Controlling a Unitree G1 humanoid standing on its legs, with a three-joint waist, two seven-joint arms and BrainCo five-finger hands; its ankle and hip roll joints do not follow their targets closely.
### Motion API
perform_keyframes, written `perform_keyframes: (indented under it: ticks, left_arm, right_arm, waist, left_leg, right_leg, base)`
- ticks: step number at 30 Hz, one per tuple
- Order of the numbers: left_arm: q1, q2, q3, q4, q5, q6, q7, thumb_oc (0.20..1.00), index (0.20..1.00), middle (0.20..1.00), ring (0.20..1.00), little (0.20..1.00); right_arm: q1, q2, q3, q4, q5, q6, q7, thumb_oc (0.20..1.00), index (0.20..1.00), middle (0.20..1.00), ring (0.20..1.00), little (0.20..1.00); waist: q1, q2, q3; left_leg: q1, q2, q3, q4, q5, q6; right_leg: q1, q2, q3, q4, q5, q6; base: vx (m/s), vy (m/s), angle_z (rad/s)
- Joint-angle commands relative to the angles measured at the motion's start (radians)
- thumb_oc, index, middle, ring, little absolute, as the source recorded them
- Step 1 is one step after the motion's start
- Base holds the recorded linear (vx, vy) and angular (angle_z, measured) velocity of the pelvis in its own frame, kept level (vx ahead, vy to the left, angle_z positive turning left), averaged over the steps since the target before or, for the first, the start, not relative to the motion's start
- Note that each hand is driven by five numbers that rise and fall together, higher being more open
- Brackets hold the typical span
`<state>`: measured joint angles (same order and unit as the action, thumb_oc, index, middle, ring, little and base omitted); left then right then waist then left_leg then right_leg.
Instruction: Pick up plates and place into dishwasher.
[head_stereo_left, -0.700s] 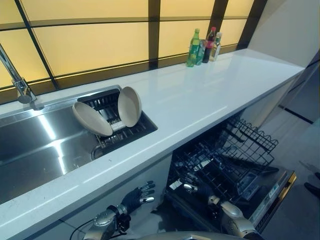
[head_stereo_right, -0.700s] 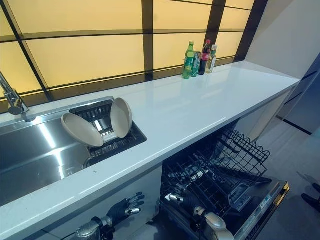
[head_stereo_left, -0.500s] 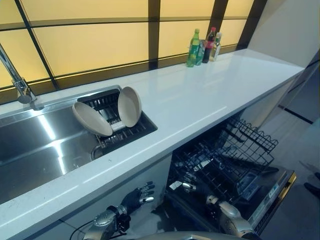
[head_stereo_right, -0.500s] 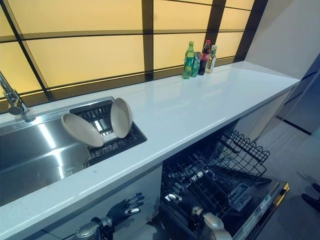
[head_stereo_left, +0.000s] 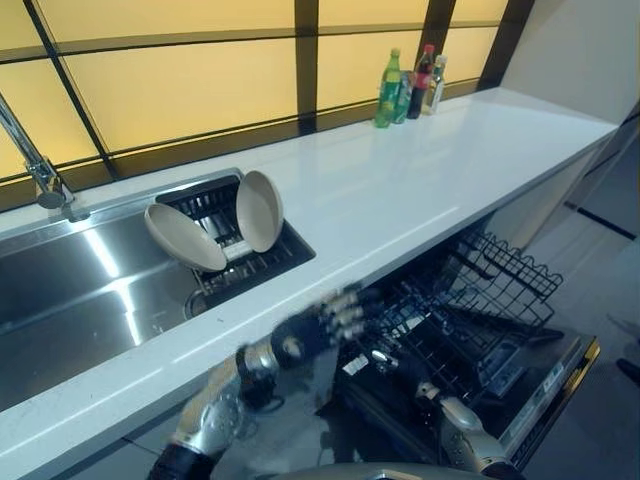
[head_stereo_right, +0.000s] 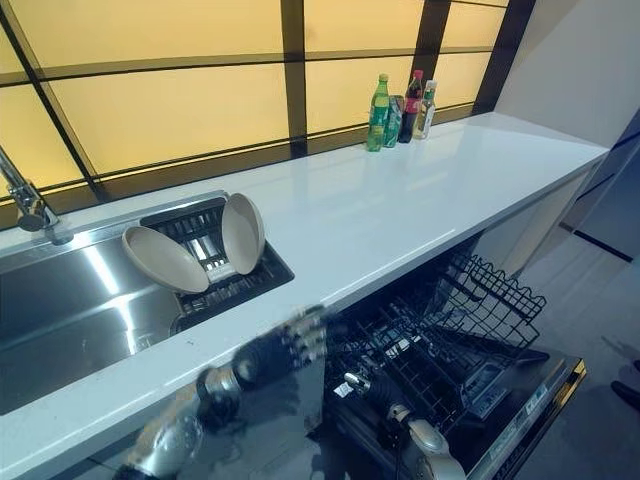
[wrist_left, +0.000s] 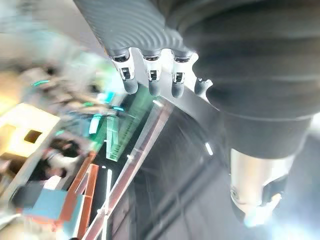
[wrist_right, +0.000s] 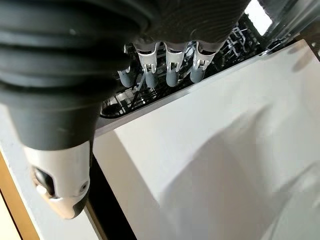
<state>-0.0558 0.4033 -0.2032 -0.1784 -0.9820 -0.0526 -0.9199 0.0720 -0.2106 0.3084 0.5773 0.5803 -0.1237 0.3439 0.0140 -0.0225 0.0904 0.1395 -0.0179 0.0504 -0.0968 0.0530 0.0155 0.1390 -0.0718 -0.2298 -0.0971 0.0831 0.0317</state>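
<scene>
At the worktop (head_stereo_left: 420, 190) front edge, your left robot hand (head_stereo_left: 315, 330) has swung up from below, fingers loosely spread and empty; I judge it's starting its reach. Two smooth, shallow beige plates (head_stereo_left: 215, 225) lean in the sink's dark slatted rack (head_stereo_left: 250, 265). The right robot hand (head_stereo_left: 385, 360), fingers relaxed, hangs by the wire dishwasher basket (head_stereo_left: 480, 300).

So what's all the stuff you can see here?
plates: two, beige, standing tilted in the dark rack in the sink
rack: one, dark, right end of the sink
sink: one, steel, left part of the counter
faucet: one, metal, behind the sink
counter: one, white, long
bottles: a few, green, dark and clear, far end by the window
dishwasher: one, open, dark wire racks, below the counter
left hand: open, at the counter edge
right hand: open, low by the dishwasher racks
</scene>
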Motion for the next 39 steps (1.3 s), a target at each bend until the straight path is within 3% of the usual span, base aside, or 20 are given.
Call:
perform_keyframes:
  ticks: [1, 4, 5, 7, 10, 11, 13, 15, 18, 23, 27, 32, 39]
  left_arm:
    - [-0.151, 0.056, 0.125, -0.035, -0.105, -0.197, 0.275, 1.0, 1.0, 1.0, 1.0, 1.0]
    - [-0.24, 0.165, 0.248, -0.022, -0.044, -0.296, 0.511, 1.0, 1.0, 1.0, 1.0, 1.0]
    - [-0.274, 0.215, 0.266, 0.003, 0.045, -0.367, 0.648, 1.0, 1.0, 1.0, 1.0, 1.0]
    - [-0.334, 0.308, 0.3, 0.081, 0.256, -0.441, 0.835, 1.0, 1.0, 1.0, 1.0, 1.0]
    - [-0.429, 0.509, 0.28, 0.277, 0.752, -0.432, 1.176, 1.0, 1.0, 1.0, 1.0, 1.0]
    - [-0.464, 0.59, 0.253, 0.369, 0.819, -0.43, 1.21, 1.0, 1.0, 1.0, 1.0, 1.0]
    - [-0.493, 0.701, 0.199, 0.457, 1.016, -0.363, 1.273, 1.0, 1.0, 1.0, 1.0, 1.0]
    - [-0.499, 0.782, 0.141, 0.501, 1.098, -0.333, 1.291, 1.0, 1.0, 1.0, 1.0, 1.0]
    - [-0.488, 0.881, 0.052, 0.51, 1.301, -0.228, 1.277, 1.0, 1.0, 1.0, 1.0, 1.0]
    - [-0.485, 0.941, -0.068, 0.566, 1.513, -0.138, 1.171, 1.0, 1.0, 1.0, 1.0, 1.0]
    - [-0.508, 0.953, -0.151, 0.611, 1.65, -0.093, 1.064, 1.0, 1.0, 1.0, 1.0, 1.0]
    - [-0.535, 0.942, -0.229, 0.679, 1.739, -0.082, 0.994, 1.0, 1.0, 1.0, 1.0, 1.0]
    - [-0.547, 0.898, -0.252, 0.754, 1.782, -0.074, 1.02, 1.0, 1.0, 1.0, 1.0, 1.0]
  right_arm:
    - [-0.003, -0.014, 0.0, -0.097, -0.021, -0.055, 0.025, 1.0, 1.0, 1.0, 1.0, 1.0]
    - [0.018, -0.018, 0.005, -0.089, -0.03, -0.055, 0.026, 1.0, 1.0, 1.0, 1.0, 1.0]
    - [0.018, -0.023, 0.012, -0.085, -0.027, -0.054, 0.023, 1.0, 1.0, 1.0, 1.0, 1.0]
    - [0.013, -0.032, 0.021, -0.076, -0.02, -0.05, 0.021, 1.0, 1.0, 1.0, 1.0, 1.0]
    - [-0.002, -0.058, 0.036, -0.077, 0.004, -0.03, 0.007, 1.0, 1.0, 1.0, 1.0, 1.0]
    - [-0.001, -0.07, 0.039, -0.084, 0.012, -0.022, 0.005, 1.0, 1.0, 1.0, 1.0, 1.0]
    - [0.001, -0.095, 0.033, -0.096, 0.022, -0.006, 0.011, 1.0, 1.0, 1.0, 1.0, 1.0]
    - [0.009, -0.112, 0.028, -0.105, 0.03, -0.001, 0.015, 1.0, 1.0, 1.0, 1.0, 1.0]
    - [0.019, -0.14, 0.01, -0.098, 0.044, -0.004, 0.037, 1.0, 1.0, 1.0, 1.0, 1.0]
    - [0.022, -0.174, -0.003, -0.08, 0.052, -0.002, 0.063, 1.0, 1.0, 1.0, 1.0, 1.0]
    - [0.02, -0.199, -0.006, -0.085, 0.055, 0.016, 0.069, 1.0, 1.0, 1.0, 1.0, 1.0]
    - [0.008, -0.218, 0.0, -0.082, 0.056, 0.032, 0.072, 1.0, 1.0, 1.0, 1.0, 1.0]
    - [0.006, -0.235, 0.003, -0.088, 0.044, 0.047, 0.068, 1.0, 1.0, 1.0, 1.0, 1.0]
  waist:
    - [0.012, 0.045, 0.041]
    - [0.014, 0.052, 0.021]
    - [0.015, 0.055, 0.014]
    - [0.014, 0.062, 0.007]
    - [0.013, 0.073, 0.004]
    - [0.01, 0.078, 0.001]
    - [0.007, 0.081, 0.0]
    - [0.006, 0.082, 0.001]
    - [0.0, 0.083, 0.005]
    - [-0.013, 0.089, 0.012]
    - [-0.026, 0.092, 0.017]
    - [-0.041, 0.096, 0.02]
    - [-0.055, 0.097, 0.028]
  left_leg:
    - [-0.009, 0.094, -0.018, 0.01, -0.105, -0.079]
    - [-0.019, 0.09, -0.021, 0.01, -0.1, -0.086]
    - [-0.025, 0.089, -0.022, 0.01, -0.096, -0.088]
    - [-0.03, 0.087, -0.018, 0.01, -0.092, -0.091]
    - [-0.034, 0.084, -0.011, 0.01, -0.085, -0.092]
    - [-0.038, 0.083, -0.007, 0.01, -0.083, -0.091]
    - [-0.042, 0.084, 0.004, 0.01, -0.081, -0.091]
    - [-0.044, 0.083, 0.007, 0.01, -0.08, -0.089]
    - [-0.044, 0.082, 0.012, 0.01, -0.081, -0.087]
    - [-0.042, 0.081, 0.028, 0.01, -0.083, -0.086]
    - [-0.039, 0.079, 0.041, 0.01, -0.081, -0.085]
    - [-0.035, 0.077, 0.054, 0.01, -0.08, -0.085]
    - [-0.04, 0.07, 0.061, 0.01, -0.08, -0.082]
  right_leg:
    - [0.03, -0.051, -0.017, 0.01, -0.12, 0.078]
    - [0.027, -0.053, -0.024, 0.01, -0.126, 0.081]
    - [0.024, -0.054, -0.026, 0.01, -0.126, 0.082]
    - [0.021, -0.054, -0.029, 0.01, -0.125, 0.083]
    - [0.019, -0.052, -0.034, 0.01, -0.126, 0.082]
    - [0.016, -0.052, -0.036, 0.01, -0.124, 0.084]
    - [0.011, -0.052, -0.039, 0.01, -0.123, 0.087]
    - [0.008, -0.051, -0.039, 0.01, -0.12, 0.09]
    - [0.002, -0.05, -0.035, 0.01, -0.116, 0.096]
    - [-0.004, -0.05, -0.031, 0.01, -0.109, 0.104]
    - [-0.008, -0.049, -0.024, 0.01, -0.103, 0.108]
    - [-0.011, -0.051, -0.019, 0.01, -0.098, 0.112]
    - [-0.021, -0.054, -0.012, 0.01, -0.096, 0.114]
  base:
    - [0.02, 0.036, 0.02]
    - [0.02, 0.054, 0.03]
    - [0.02, 0.056, 0.06]
    - [0.02, 0.062, 0.1]
    - [0.01, 0.067, 0.08]
    - [0.0, 0.056, 0.03]
    - [0.0, 0.049, 0.02]
    - [-0.01, 0.033, 0.04]
    - [0.0, 0.035, 0.07]
    - [0.0, 0.058, 0.01]
    - [0.01, 0.066, 0.0]
    - [0.03, 0.066, -0.04]
    - [0.02, 0.071, -0.02]
